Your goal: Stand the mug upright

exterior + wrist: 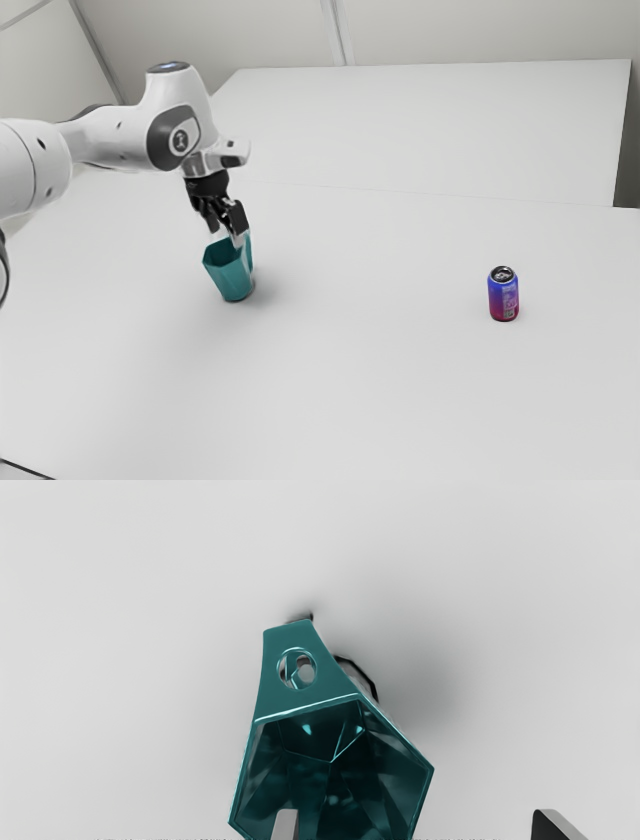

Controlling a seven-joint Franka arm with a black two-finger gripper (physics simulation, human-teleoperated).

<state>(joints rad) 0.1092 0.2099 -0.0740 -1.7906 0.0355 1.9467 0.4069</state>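
Observation:
In the exterior view the gripper [228, 232] points down at the top of the teal mug [229, 268], which leans slightly, its mouth upward and toward the exterior view's left. From the wrist view, the faceted mug [305, 780] shows its open mouth and a flat handle with a round hole. The gripper [415, 825] is open there, its two tips wide apart; one overlaps the mug's mouth and the other is beyond the rim, over the table. Whether a finger touches the mug I cannot tell.
A blue and red can [503, 295] stands upright on the white table [380, 400], well off toward the exterior view's right. Another white surface [430, 130] lies behind the table. The mug's shadow falls beside it.

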